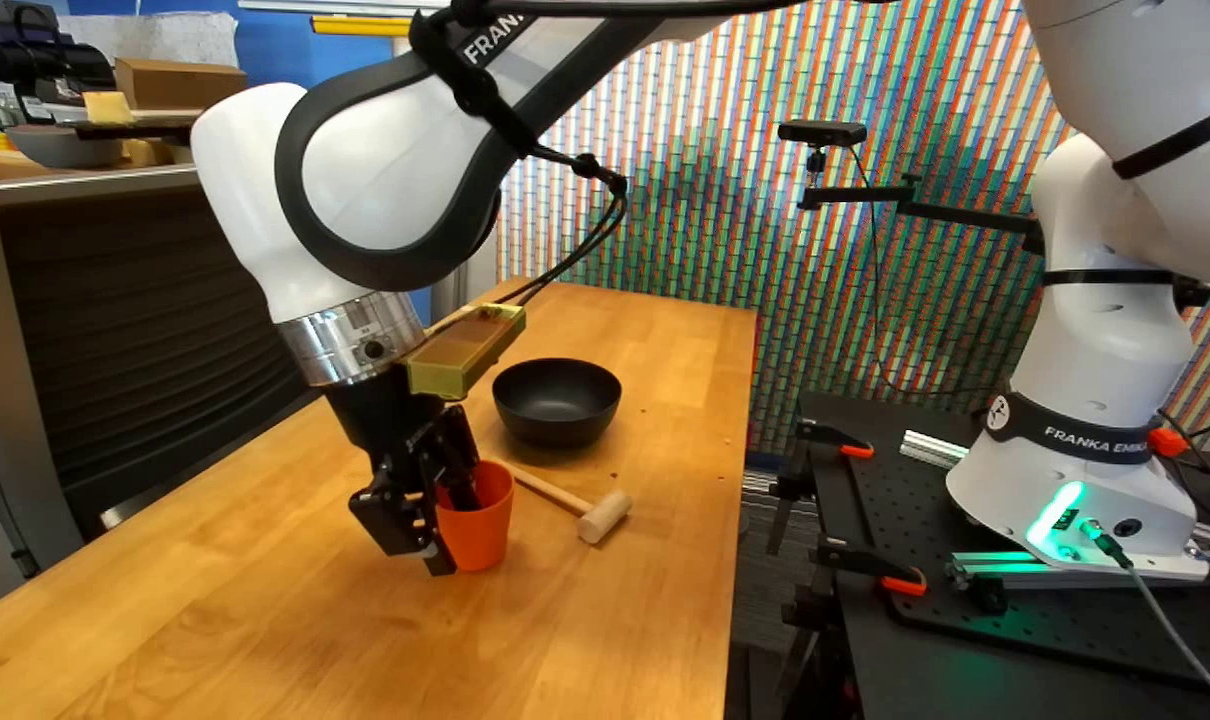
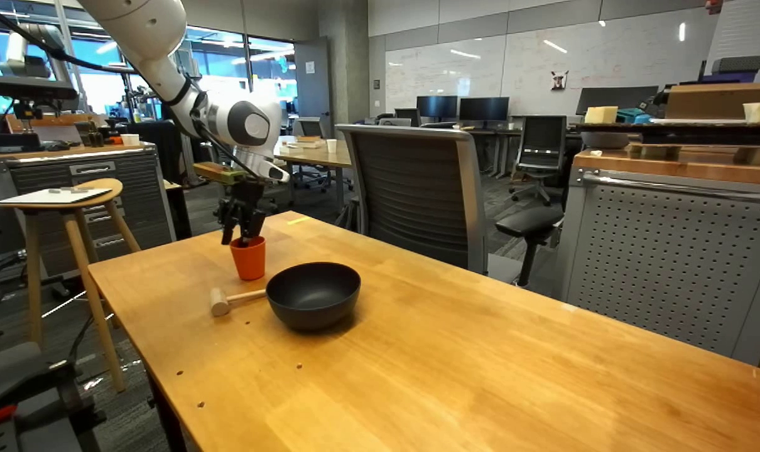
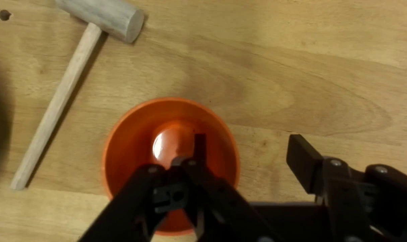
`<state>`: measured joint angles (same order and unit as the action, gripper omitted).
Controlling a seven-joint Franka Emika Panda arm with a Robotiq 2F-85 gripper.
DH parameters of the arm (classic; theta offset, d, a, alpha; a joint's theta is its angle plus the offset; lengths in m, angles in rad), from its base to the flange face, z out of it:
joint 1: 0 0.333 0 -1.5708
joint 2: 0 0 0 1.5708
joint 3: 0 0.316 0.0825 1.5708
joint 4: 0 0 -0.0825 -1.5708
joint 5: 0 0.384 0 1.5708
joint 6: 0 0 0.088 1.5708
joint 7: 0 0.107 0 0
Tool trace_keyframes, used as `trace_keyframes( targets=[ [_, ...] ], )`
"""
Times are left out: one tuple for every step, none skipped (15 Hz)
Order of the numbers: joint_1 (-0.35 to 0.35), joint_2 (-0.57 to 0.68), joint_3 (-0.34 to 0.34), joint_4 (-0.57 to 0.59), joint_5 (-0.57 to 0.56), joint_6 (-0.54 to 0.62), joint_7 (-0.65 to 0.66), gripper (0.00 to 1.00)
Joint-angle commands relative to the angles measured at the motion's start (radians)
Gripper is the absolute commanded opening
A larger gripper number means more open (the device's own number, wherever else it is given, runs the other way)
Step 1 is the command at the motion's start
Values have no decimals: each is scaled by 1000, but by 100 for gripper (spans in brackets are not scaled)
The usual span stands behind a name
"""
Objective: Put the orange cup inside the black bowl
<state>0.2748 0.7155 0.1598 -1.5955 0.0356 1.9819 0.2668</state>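
Observation:
The orange cup (image 1: 485,535) stands upright on the table in both exterior views (image 2: 250,260). The black bowl (image 1: 557,425) sits on the table close to the cup and shows in both exterior views (image 2: 314,304). My gripper (image 1: 445,530) is open and low over the cup. In the wrist view (image 3: 249,154) one finger is inside the cup (image 3: 139,141) and the other is outside it, so the cup's wall lies between the fingers with space around it. A dark blurred patch at the wrist view's left edge may be the bowl or its shadow; I cannot tell.
A pale wooden mallet (image 1: 603,517) lies on the table (image 2: 480,376) beside the cup, its handle reaching toward the bowl. It also shows in the wrist view (image 3: 60,97). An office chair (image 2: 411,194) stands against the table's long side.

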Motion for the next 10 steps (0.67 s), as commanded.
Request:
trace_keyframes(
  targets=[
    [16,26,-26,55,-11,-41,-4,33],
    [17,21,-30,49,-14,-38,0,27],
    [16,16,-33,44,-16,-37,0,20],
    [15,3,-37,32,-17,-30,4,11],
    [14,-8,-40,22,-18,-26,6,4],
    [12,-23,-43,10,-18,-21,11,0],
    [9,-39,-48,-1,-18,-18,16,0],
    [10,-65,-55,-17,-23,-18,27,0],
    [15,-94,-68,-34,-36,-17,46,2],
    [15,-145,-78,-67,-44,-9,65,2]
  ],
)
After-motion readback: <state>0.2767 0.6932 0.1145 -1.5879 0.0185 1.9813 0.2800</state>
